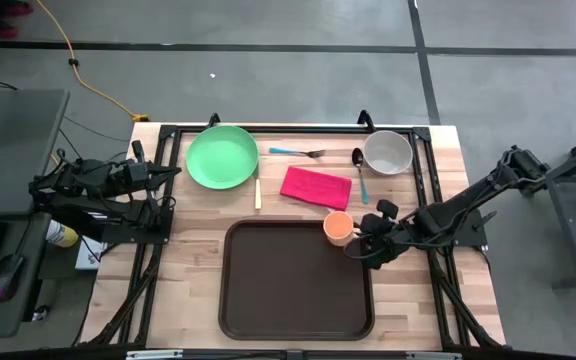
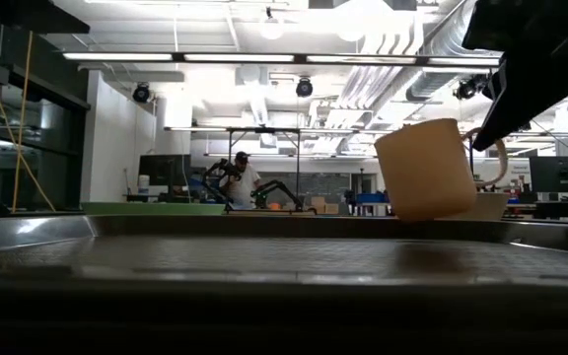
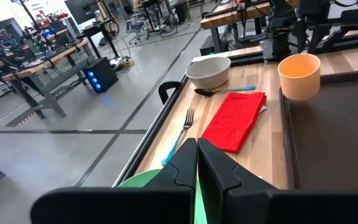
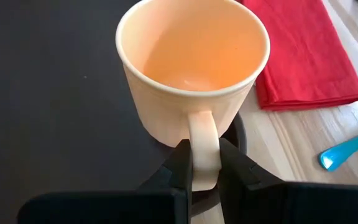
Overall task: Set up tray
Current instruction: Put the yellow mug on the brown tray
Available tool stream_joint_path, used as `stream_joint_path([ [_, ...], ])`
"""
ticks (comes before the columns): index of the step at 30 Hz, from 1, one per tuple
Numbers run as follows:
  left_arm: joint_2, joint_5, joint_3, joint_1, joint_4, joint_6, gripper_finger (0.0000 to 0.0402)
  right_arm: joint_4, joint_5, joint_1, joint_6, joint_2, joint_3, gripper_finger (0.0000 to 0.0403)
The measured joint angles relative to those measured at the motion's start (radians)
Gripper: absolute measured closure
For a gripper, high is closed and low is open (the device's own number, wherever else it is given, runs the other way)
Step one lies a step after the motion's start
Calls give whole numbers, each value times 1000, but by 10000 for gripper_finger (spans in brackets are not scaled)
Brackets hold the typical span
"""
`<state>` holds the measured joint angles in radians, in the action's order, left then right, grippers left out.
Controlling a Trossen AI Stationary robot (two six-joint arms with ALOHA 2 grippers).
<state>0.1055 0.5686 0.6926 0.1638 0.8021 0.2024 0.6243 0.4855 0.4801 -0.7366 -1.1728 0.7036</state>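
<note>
The large dark brown tray [image 1: 298,300] lies at the table's near middle. A pale orange cup [image 1: 337,226] hangs over the tray's far right corner, slightly tilted in the low view [image 2: 427,168]. My right gripper [image 4: 204,168] is shut on the cup, reaching in from the table's right [image 1: 362,241]. My left gripper [image 3: 197,155] is shut on nothing. It waits at the table's left edge [image 1: 173,174], beside the green plate [image 1: 222,156]. My right gripper pinches the cup's handle [image 4: 202,140] between its two fingers, one on each flat side of the loop. The fingers come steeply down from the table's right. The cup [image 2: 427,168] is lifted clear, mouth up and a little tilted, above the tray [image 2: 264,261].
On the far half of the table lie a red napkin [image 1: 316,187], a white bowl [image 1: 387,152], a blue-handled fork [image 1: 298,152], a spoon [image 1: 360,172] and a cream stick-like utensil [image 1: 258,193]. The tray's inside [image 4: 48,93] holds nothing.
</note>
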Motion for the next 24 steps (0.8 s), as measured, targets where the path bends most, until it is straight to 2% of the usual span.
stream_joint_path([
  [14,0,2,0,0,0,2,357,28,7,2,-53,0,0,376],
  [24,0,2,0,0,1,2,357,-17,71,43,-183,-1,-62,376],
])
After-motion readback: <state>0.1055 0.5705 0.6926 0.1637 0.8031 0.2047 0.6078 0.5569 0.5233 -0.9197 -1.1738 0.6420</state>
